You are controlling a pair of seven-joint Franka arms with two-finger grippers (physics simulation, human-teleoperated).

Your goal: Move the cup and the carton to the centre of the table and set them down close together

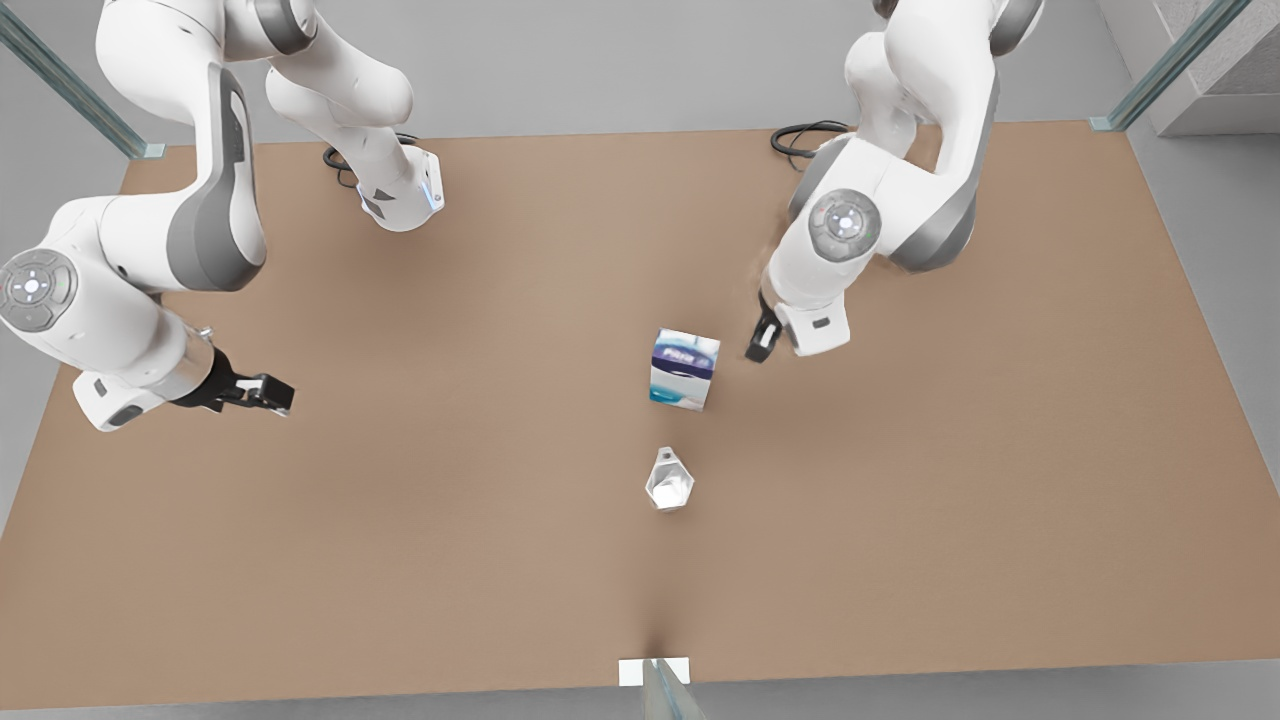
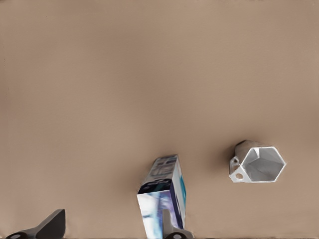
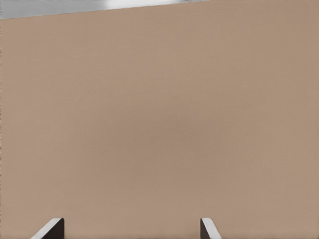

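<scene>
Front view puts your left pincer point(image 1: 762, 345), spread wide, just beside the white-and-blue box carton point(image 1: 684, 369) at mid-frame on the brown tabletop point(image 1: 400, 520); the pale faceted cup point(image 1: 669, 480) stands just below. Retreat straight, nudging neither. Your right pincer point(image 1: 262, 392), wide too, waits at left.

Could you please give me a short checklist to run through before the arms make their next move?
1. Carton standing upright near the table centre: ok.
2. Cup set on the table, close to the carton but apart: ok.
3. Left pincer open and beside the carton, holding nothing: ok.
4. Right pincer open, far from both objects at the front view's left: ok.
5. Cup upright: cannot tell.
</scene>
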